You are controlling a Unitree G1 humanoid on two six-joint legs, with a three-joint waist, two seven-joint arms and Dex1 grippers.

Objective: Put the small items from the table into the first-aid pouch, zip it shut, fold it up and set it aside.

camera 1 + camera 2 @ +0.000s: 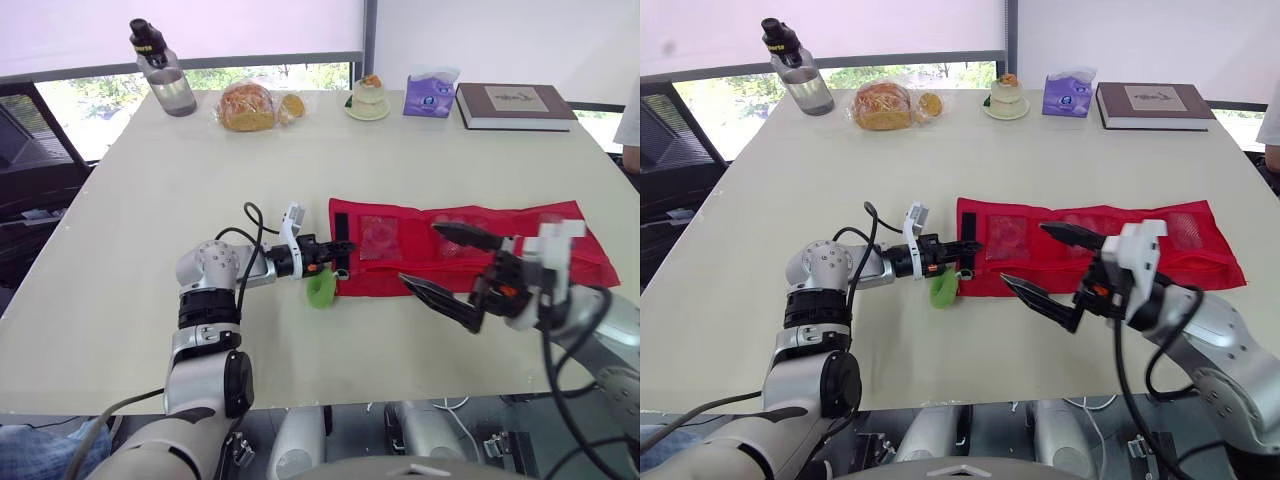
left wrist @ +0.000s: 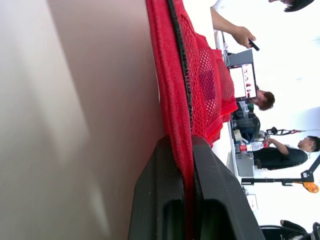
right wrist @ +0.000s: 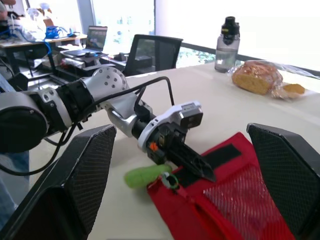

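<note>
The red first-aid pouch (image 1: 470, 245) lies unfolded across the table (image 1: 150, 200), its mesh pockets facing up. My left gripper (image 1: 338, 250) is shut on the pouch's left end; in the left wrist view red fabric (image 2: 176, 100) is pinched between the two black fingers (image 2: 155, 200). A small green item (image 1: 321, 290) lies at that end by the zipper ring (image 3: 169, 181). My right gripper (image 1: 445, 265) hangs wide open above the pouch's front edge, holding nothing. Small items (image 1: 378, 237) show inside the mesh pockets.
Along the far edge stand a water bottle (image 1: 160, 70), bagged bread (image 1: 250, 106), a small cake on a plate (image 1: 368, 100), a purple tissue pack (image 1: 430, 93) and a book (image 1: 512, 106). A person's sleeve (image 1: 630, 115) is at the far right.
</note>
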